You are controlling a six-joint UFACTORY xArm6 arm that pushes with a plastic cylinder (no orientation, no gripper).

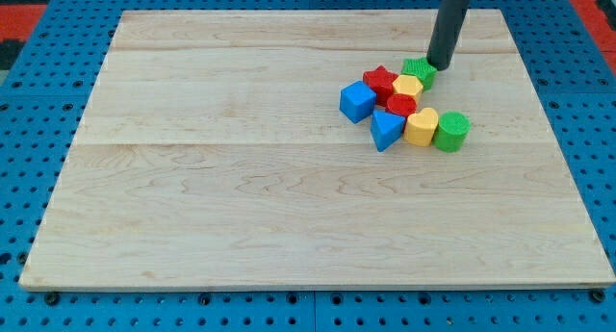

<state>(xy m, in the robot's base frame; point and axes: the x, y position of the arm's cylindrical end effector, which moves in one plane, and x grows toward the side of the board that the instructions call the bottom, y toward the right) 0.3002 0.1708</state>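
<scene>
Our arm's visible end, a straight dark grey cylindrical rod, smooth and matte, uniform in width, no cables, screws or markings that we can discern, my tip [442,65] blunt and round

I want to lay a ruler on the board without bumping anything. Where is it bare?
Bare: everything left of the blue cube and below the green cylinder. Crowded: the upper right, where my tip meets the green star atop the cluster.
</scene>
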